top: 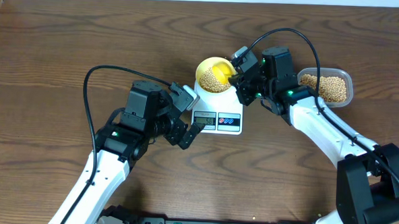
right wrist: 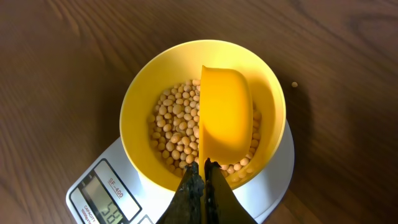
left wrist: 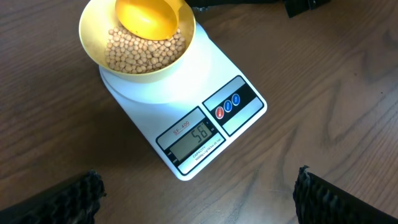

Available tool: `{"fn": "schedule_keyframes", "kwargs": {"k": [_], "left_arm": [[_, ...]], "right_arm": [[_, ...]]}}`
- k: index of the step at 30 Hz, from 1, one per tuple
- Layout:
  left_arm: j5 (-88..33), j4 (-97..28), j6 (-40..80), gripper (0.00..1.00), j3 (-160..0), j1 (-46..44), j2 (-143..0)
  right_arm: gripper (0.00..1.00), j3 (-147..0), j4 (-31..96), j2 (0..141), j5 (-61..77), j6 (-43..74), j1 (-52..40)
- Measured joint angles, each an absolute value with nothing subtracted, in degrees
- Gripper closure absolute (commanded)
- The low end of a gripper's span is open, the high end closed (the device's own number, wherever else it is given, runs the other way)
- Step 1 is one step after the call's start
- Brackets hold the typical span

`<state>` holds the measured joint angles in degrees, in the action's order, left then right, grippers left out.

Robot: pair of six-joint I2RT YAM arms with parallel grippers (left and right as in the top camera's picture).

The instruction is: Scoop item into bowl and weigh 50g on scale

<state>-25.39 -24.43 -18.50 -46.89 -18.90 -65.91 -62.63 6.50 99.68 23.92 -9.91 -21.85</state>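
The pale-yellow bowl (top: 205, 67) (left wrist: 87, 43) (right wrist: 137, 99) stands on the white scale (top: 217, 116) (left wrist: 186, 93) (right wrist: 273, 180). It holds a layer of tan beans (left wrist: 143, 53) (right wrist: 177, 121). The scale's display (left wrist: 196, 137) shows a number in the fifties. My right gripper (top: 240, 76) (right wrist: 205, 171) is shut on the handle of a small yellow scoop (left wrist: 149, 17) (right wrist: 225, 115). The scoop hangs over the bowl, tipped on its side. My left gripper (top: 190, 132) (left wrist: 199, 199) is open by the left edge of the scale, holding nothing.
A clear plastic tub (top: 329, 87) of beans sits to the right of the scale, behind my right arm. One stray bean (right wrist: 295, 84) lies on the table beside the bowl.
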Motion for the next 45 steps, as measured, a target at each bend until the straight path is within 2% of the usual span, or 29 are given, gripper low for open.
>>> {"fn": "schedule_keyframes", "kwargs": {"k": [2, 6, 20, 26, 30, 37, 45], "left_arm": [[-25.39, -24.43, -18.52, 0.00, -46.89, -18.90, -65.91], [-25.39, -24.43, -18.50, 0.00, -46.89, -18.90, -65.91], [-25.39, -24.43, -18.50, 0.00, -46.87, -18.90, -65.91], [-25.39, -24.43, -18.52, 0.00, -46.87, -18.90, -65.91], [-25.39, -24.43, -18.50, 0.00, -46.89, -18.90, -65.91], [-25.39, -24.43, -18.50, 0.00, -46.89, -18.90, -65.91], [-25.39, -24.43, -18.50, 0.00, -46.89, -18.90, -65.91]], "right_arm": [[0.99, -62.63, 6.50, 99.68, 23.92, -9.91, -21.85], [0.91, -62.63, 6.50, 99.68, 23.90, -9.80, -21.85], [0.89, -62.63, 5.85, 99.68, 23.90, -9.89, -21.85], [0.91, -62.63, 5.08, 99.68, 23.90, -9.89, -21.82], [0.99, -62.63, 5.04, 99.68, 23.90, -9.93, -21.85], [0.99, -62.63, 5.02, 99.68, 23.77, -10.02, -21.85], [0.99, -62.63, 5.32, 99.68, 23.70, -15.31, -22.48]]}}
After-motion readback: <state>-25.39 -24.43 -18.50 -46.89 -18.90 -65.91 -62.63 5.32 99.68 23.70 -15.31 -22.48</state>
